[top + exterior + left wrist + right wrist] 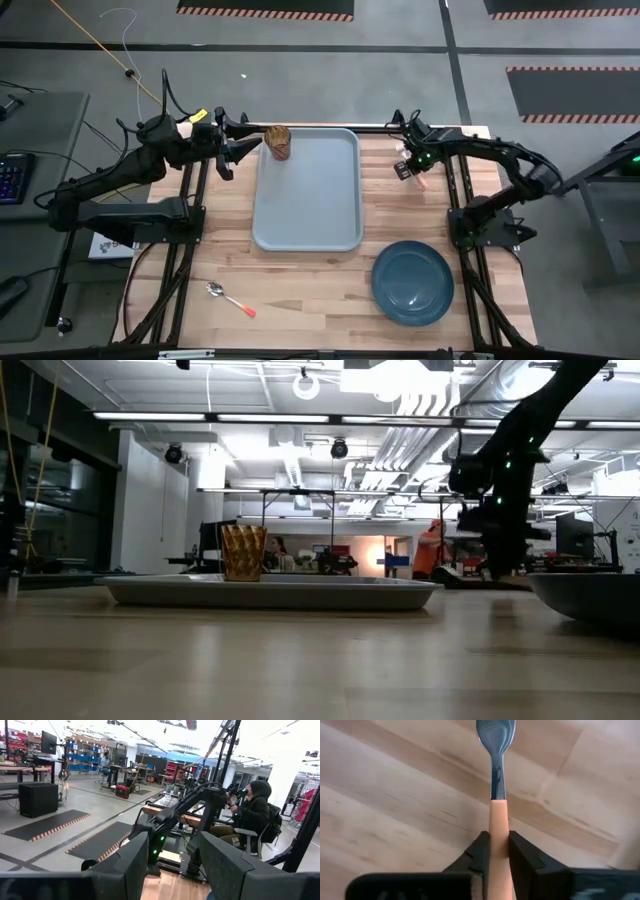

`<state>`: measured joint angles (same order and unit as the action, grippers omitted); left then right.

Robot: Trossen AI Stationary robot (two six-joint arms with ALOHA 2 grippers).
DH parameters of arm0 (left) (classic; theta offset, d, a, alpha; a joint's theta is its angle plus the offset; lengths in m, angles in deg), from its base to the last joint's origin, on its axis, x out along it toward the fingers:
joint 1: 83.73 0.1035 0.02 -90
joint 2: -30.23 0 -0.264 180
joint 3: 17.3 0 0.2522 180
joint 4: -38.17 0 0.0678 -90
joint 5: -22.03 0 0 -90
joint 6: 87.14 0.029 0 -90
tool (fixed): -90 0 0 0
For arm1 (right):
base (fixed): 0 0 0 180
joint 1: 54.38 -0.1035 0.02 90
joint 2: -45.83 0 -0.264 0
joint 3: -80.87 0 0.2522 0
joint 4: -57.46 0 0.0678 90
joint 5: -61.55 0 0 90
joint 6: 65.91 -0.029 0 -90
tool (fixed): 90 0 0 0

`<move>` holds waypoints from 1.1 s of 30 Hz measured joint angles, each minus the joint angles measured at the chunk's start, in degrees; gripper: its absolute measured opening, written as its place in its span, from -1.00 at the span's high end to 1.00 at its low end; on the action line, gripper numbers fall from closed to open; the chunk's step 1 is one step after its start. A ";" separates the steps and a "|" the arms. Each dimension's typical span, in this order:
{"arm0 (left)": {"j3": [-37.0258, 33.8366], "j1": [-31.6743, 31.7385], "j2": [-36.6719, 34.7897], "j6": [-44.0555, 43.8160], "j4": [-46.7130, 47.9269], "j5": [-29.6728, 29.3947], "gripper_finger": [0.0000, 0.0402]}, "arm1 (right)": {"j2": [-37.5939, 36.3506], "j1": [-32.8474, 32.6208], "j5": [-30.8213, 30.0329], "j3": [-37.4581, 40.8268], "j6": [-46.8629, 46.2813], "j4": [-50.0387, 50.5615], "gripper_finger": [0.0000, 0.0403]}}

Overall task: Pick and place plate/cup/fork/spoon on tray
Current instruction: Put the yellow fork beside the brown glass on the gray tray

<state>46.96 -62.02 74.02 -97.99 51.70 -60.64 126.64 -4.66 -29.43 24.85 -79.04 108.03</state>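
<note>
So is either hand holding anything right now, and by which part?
The right hand grips the fork by its orange-tan handle. The left hand is open and holds nothing.

Fork (498, 790): tines cut off by the right wrist view's edge; handle end cut off by its bottom edge, past the right gripper (498, 851) fingers. Plate (590, 598): cropped at the low view's edge. Spoon: not visible in low view.

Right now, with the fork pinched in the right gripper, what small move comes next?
Probably lift the right gripper a little: it is shut on the fork's handle over bare wood, beside the tray, so the fork needs height to clear the raised edge.
</note>
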 joint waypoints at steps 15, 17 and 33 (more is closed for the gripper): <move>0.00 -0.01 0.00 -0.04 -0.04 -0.02 0.16 | -8.34 -17.35 2.71 -10.58 -9.43 -6.60 0.92; 0.00 -0.02 0.00 -0.06 -0.06 -0.01 0.16 | -3.58 -19.63 1.50 -16.18 -6.07 -6.63 0.92; 0.00 -0.02 0.00 -2.51 -0.09 0.00 0.16 | 40.72 -23.69 -4.39 -60.65 28.23 16.19 0.90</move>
<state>46.96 -62.04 74.02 -100.50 51.61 -60.64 167.37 -28.34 -33.82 -35.80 -50.81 124.23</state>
